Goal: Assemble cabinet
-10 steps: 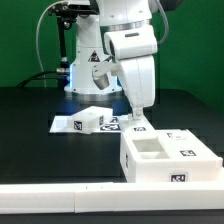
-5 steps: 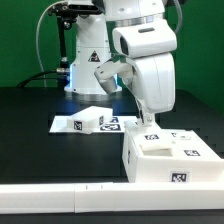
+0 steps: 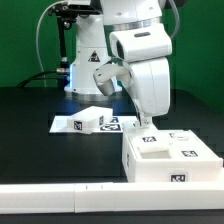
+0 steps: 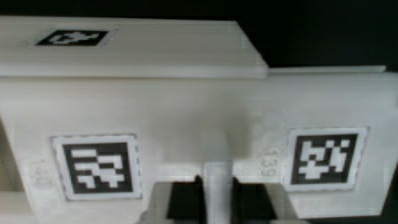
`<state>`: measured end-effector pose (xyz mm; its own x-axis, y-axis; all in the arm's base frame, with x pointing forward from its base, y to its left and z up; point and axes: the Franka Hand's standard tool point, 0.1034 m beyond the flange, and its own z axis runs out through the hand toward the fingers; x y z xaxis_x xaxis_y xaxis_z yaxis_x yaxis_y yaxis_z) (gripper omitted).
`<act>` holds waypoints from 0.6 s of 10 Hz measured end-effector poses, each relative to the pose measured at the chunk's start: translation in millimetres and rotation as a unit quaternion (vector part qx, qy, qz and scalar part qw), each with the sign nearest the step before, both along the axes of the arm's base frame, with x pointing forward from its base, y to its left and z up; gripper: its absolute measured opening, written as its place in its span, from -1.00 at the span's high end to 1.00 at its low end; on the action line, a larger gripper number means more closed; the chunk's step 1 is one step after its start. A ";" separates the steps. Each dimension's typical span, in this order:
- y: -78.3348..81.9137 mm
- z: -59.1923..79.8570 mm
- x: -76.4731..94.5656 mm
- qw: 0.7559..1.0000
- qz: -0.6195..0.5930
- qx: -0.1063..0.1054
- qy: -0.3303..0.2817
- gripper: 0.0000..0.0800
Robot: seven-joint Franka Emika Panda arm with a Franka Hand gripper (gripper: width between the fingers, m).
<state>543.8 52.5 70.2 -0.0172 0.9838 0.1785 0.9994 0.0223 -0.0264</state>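
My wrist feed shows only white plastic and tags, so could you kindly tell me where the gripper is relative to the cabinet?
Observer: The gripper hangs at the back edge of the box body, near its corner on the exterior view's left. I cannot judge whether they touch.
Operator: Thank you. Are any loose parts nearby?
Observer: One small tagged white piece lies on the marker board, apart from the body, toward the exterior view's left.
Operator: And is there anything in front of the body?
Observer: A long white rail lies across the foreground, just in front of it.
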 end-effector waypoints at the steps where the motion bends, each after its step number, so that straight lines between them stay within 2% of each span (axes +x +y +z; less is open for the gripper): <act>1: 3.0 -0.7 9.6 1.000 -0.010 0.003 0.001 0.85; 5: 4.7 -2.0 46.8 1.000 -0.020 0.003 0.003 0.85; 6: 4.2 -3.0 49.3 1.000 -0.020 0.001 0.018 0.85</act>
